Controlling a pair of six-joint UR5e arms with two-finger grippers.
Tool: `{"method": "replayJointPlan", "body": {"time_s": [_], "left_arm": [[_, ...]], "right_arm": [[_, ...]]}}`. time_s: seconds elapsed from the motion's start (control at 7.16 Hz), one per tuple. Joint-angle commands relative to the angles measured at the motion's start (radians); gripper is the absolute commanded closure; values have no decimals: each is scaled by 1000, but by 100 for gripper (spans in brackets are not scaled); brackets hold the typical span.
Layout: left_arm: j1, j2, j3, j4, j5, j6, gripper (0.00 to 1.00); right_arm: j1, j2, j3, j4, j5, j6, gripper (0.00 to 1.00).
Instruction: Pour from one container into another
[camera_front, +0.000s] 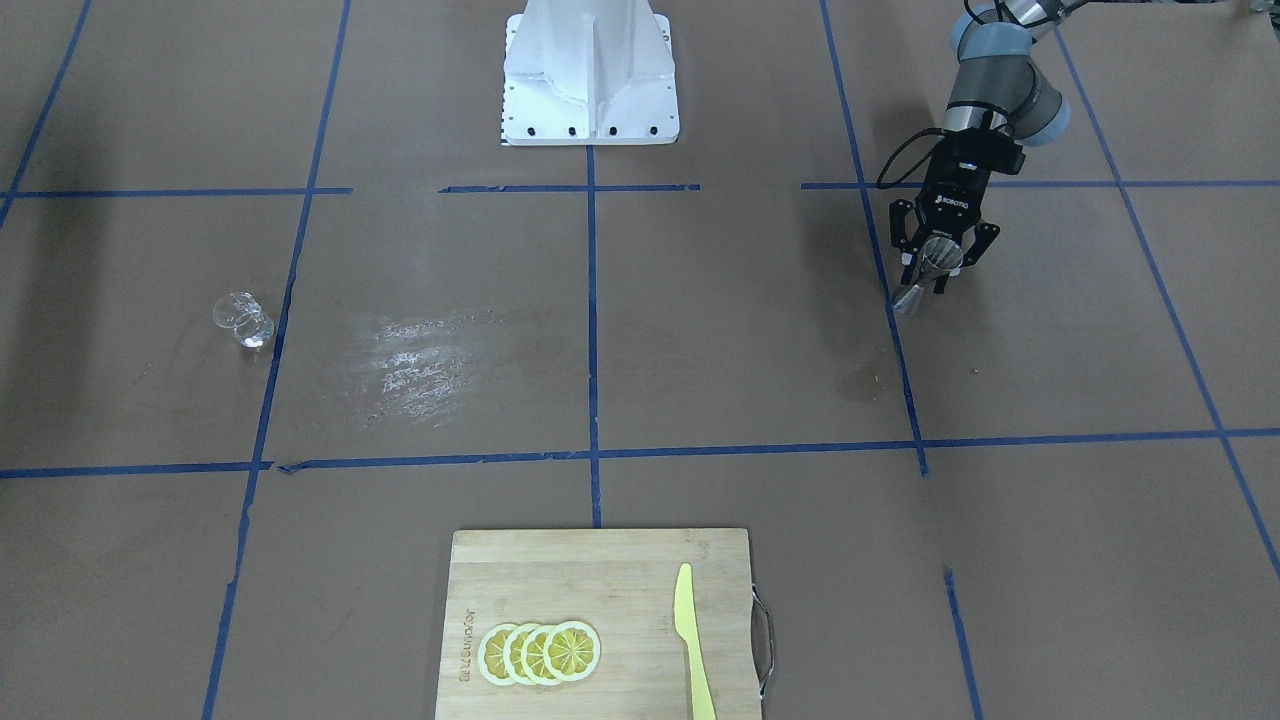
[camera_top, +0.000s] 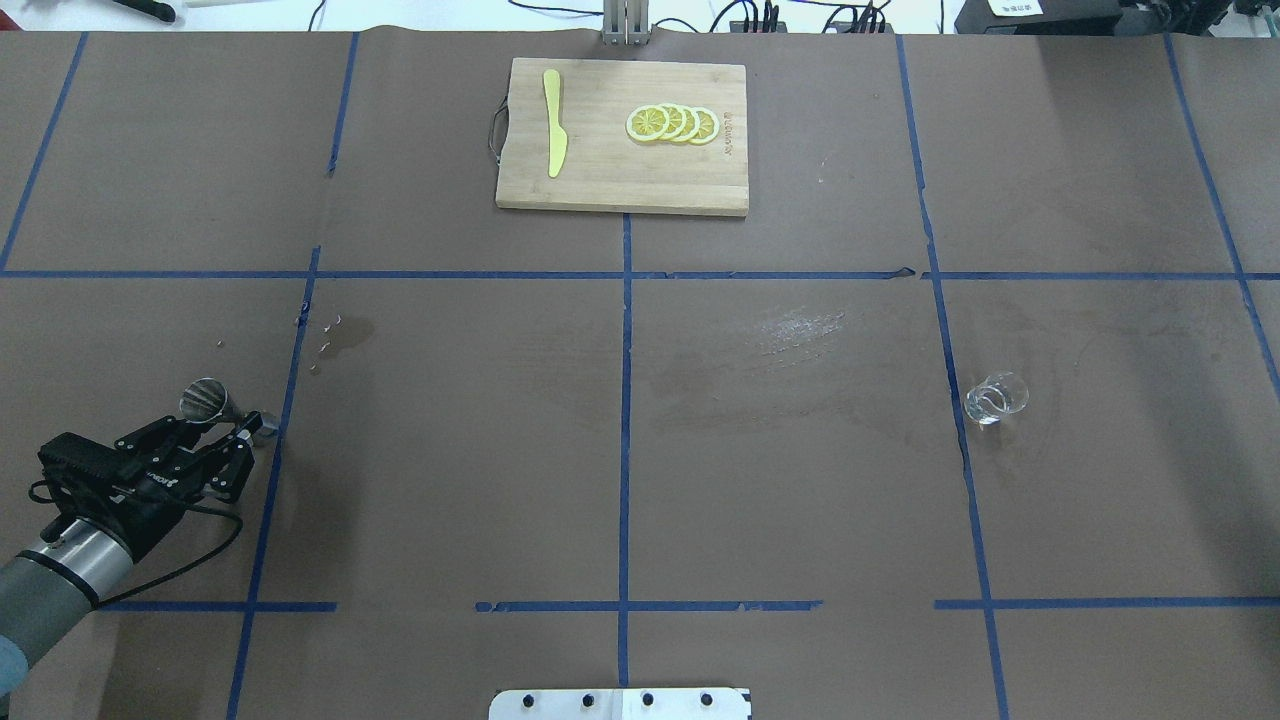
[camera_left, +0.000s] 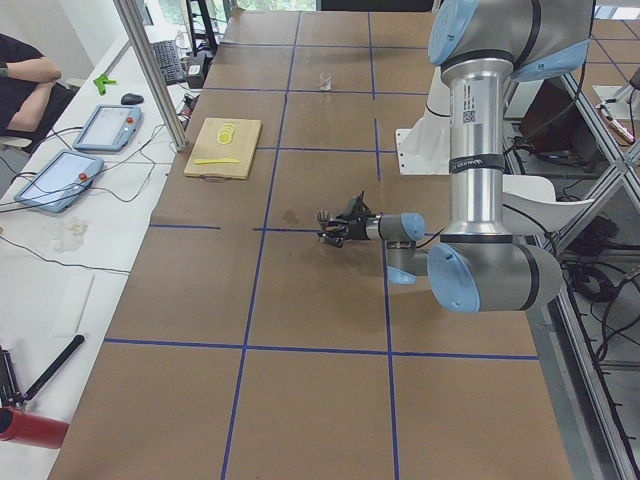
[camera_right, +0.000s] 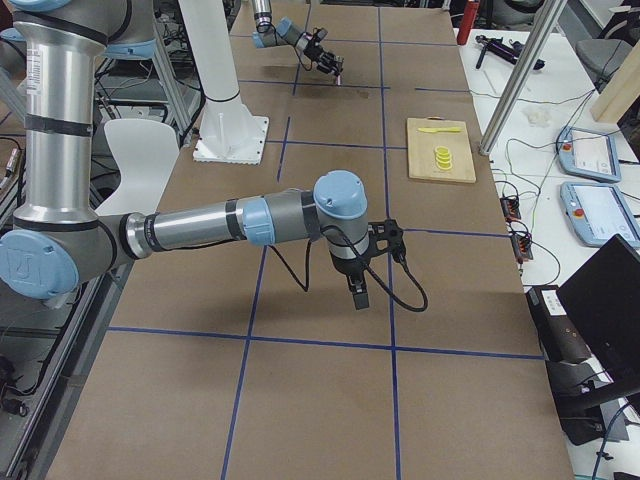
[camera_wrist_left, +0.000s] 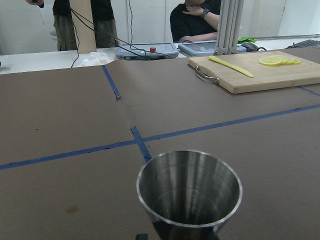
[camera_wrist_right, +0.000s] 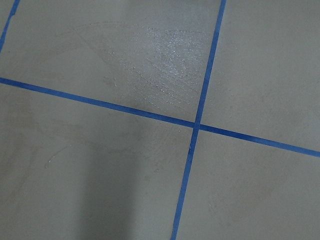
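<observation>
The steel hourglass jigger (camera_front: 926, 277) is upright, and my left gripper (camera_front: 932, 272) is closing on its waist, low over the table on my left side. The overhead view shows the jigger's open mouth (camera_top: 204, 398) ahead of the left gripper (camera_top: 240, 425). The left wrist view looks into its shiny cup (camera_wrist_left: 190, 187). The clear glass cup (camera_front: 243, 320) stands alone on my right side (camera_top: 995, 397), far from both arms. My right gripper (camera_right: 358, 290) shows only in the exterior right view, pointing down over the table; it is open.
A wooden cutting board (camera_top: 600, 185) lies at the far middle edge with lemon slices (camera_top: 672, 123) and a yellow knife (camera_top: 554, 135). A damp stain (camera_top: 350, 335) marks the paper beyond the jigger. The robot base (camera_front: 590, 80) sits at the near middle.
</observation>
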Motion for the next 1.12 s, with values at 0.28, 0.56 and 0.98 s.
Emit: {"method": "replayJointPlan", "body": {"time_s": [0.28, 0.56, 0.98], "left_arm": [[0, 0, 0, -2, -1, 0, 84], [0, 0, -2, -5, -1, 0, 100], [-3, 20, 0, -135, -39, 20, 100]], "right_arm": [[0, 0, 0, 0, 0, 0, 0], [0, 0, 0, 0, 0, 0, 0], [0, 0, 0, 0, 0, 0, 0]]}}
